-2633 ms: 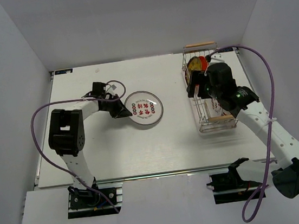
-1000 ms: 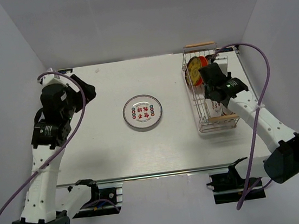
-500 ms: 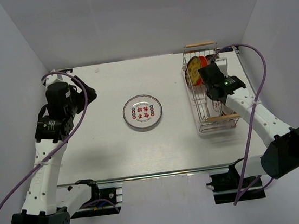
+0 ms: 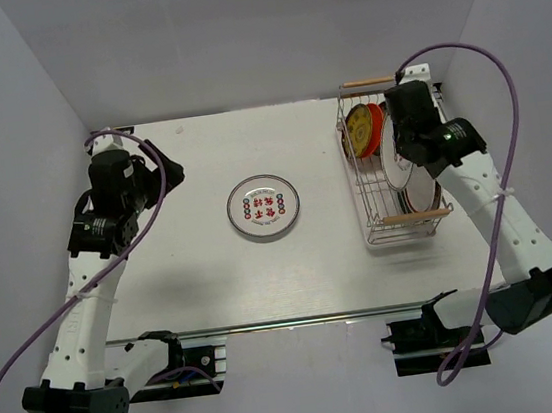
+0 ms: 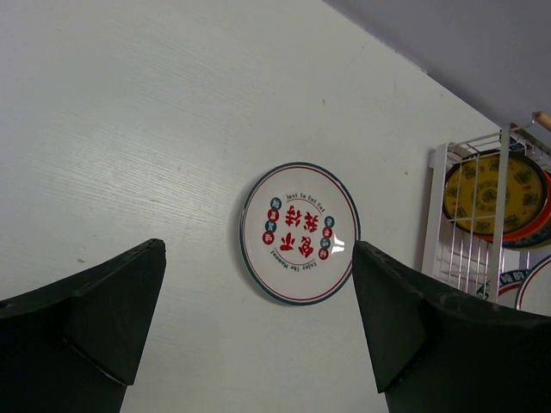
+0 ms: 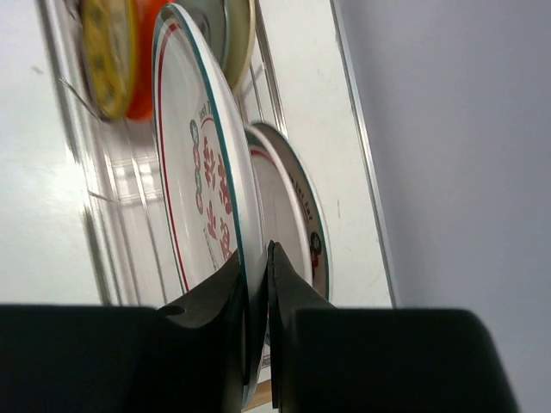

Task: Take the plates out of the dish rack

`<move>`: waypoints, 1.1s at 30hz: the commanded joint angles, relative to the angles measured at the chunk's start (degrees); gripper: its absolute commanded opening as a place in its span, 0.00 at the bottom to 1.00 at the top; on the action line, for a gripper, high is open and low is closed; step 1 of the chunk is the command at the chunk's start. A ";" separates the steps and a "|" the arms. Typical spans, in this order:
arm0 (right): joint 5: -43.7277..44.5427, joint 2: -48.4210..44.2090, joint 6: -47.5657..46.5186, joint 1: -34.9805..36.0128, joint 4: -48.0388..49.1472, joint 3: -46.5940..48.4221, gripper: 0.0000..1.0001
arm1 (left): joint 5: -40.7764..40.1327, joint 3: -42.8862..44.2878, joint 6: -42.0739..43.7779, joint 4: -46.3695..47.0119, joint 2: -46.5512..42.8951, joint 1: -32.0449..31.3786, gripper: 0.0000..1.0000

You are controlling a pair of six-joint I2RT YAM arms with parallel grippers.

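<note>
The dish rack (image 4: 366,206) stands at the table's right, a wooden handle (image 4: 370,82) at its far end. A tan-yellow plate (image 4: 359,133) and an orange-red plate (image 4: 375,122) stand on edge at that end. My right gripper (image 4: 406,146) is shut on the rim of a white plate (image 6: 202,185) with red motifs, on edge over the rack. Another white plate (image 6: 301,215) leans right behind it. One white plate (image 4: 263,206) lies flat mid-table. My left gripper (image 4: 167,171) hangs open at the far left, well away from that flat plate (image 5: 299,232).
White walls close in the table on the left, back and right. The right wall (image 6: 456,146) runs close beside the rack. The rack's wires (image 5: 499,206) show at the right edge of the left wrist view.
My right gripper has shut on the white plate's rim and drawn back toward the rack's far right with it. The left arm has risen well up and away from the flat plate, and its gripper has opened.
</note>
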 commanded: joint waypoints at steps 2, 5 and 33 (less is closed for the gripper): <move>-4.33 -4.92 -4.60 -0.09 4.92 6.44 0.00 | 6.63 -0.12 1.77 2.45 1.29 -0.18 0.98; -12.68 -7.56 -6.18 -0.09 11.13 4.78 0.00 | 14.36 -0.38 3.44 4.55 2.69 -0.18 0.98; -86.62 11.68 22.29 0.00 44.22 -11.93 0.00 | 53.41 -14.97 4.24 31.98 17.91 -2.99 0.51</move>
